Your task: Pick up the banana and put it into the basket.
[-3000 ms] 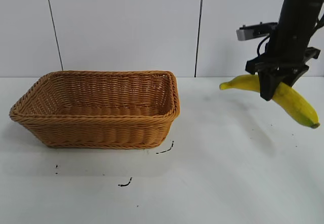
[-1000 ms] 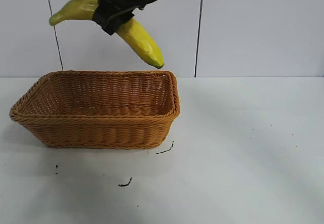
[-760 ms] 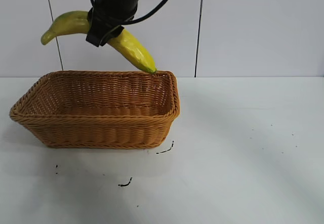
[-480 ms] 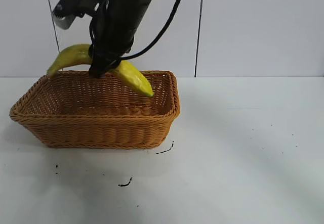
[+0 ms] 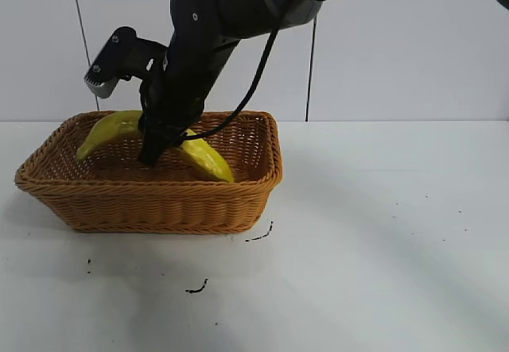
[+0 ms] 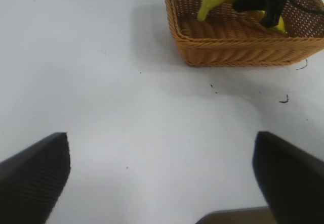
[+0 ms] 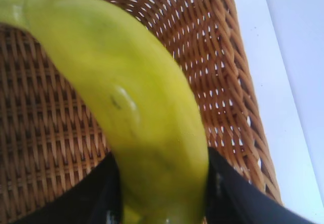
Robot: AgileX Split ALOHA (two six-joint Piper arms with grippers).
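The yellow banana (image 5: 118, 126) lies low inside the tan wicker basket (image 5: 159, 209), one end towards the left rim and the other down near the front wall. My right gripper (image 5: 153, 150) reaches into the basket from above and is shut on the banana's middle. In the right wrist view the banana (image 7: 136, 102) fills the space between the black fingers (image 7: 233, 198) of my right gripper (image 7: 162, 193), over the basket's woven floor (image 7: 45, 133). My left gripper (image 6: 162, 178) hangs open over bare table, far from the basket (image 6: 238, 54).
The white table (image 5: 382, 249) stretches to the right of the basket and in front of it. Small black marks (image 5: 197, 288) dot the surface near the basket's front. A white panelled wall (image 5: 398, 42) stands behind.
The right arm has carried the banana from the right side over to the basket and lowered it from above the rim down inside.
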